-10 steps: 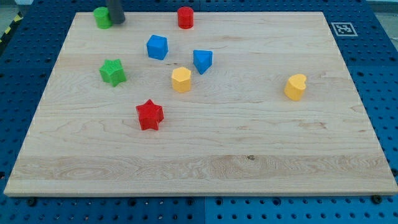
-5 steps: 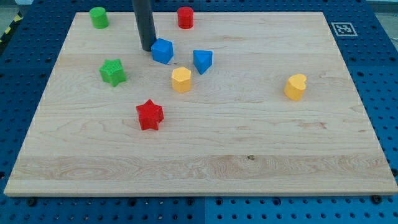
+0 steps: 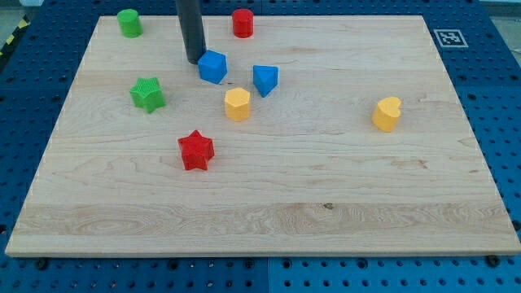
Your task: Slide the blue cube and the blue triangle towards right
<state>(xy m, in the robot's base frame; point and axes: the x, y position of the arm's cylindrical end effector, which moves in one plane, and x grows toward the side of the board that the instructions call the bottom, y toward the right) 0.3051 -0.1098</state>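
The blue cube [image 3: 213,67] lies on the wooden board [image 3: 326,179] in the upper left-middle part. The blue triangle [image 3: 264,79] lies a short way to its right and slightly lower. My tip [image 3: 194,61] is the lower end of the dark rod that comes down from the view's top. It stands right against the blue cube's left side.
A yellow hexagon [image 3: 237,104] sits just below the two blue blocks. A red star [image 3: 195,150] is lower left, a green star [image 3: 147,94] at the left. A green cylinder [image 3: 129,22] and a red cylinder [image 3: 242,22] stand near the top edge. A yellow heart [image 3: 387,113] is at the right.
The rod came from the top left beside the green cylinder to the blue cube's left side. The cube slid a little right and down. Over the last half second almost nothing moved.
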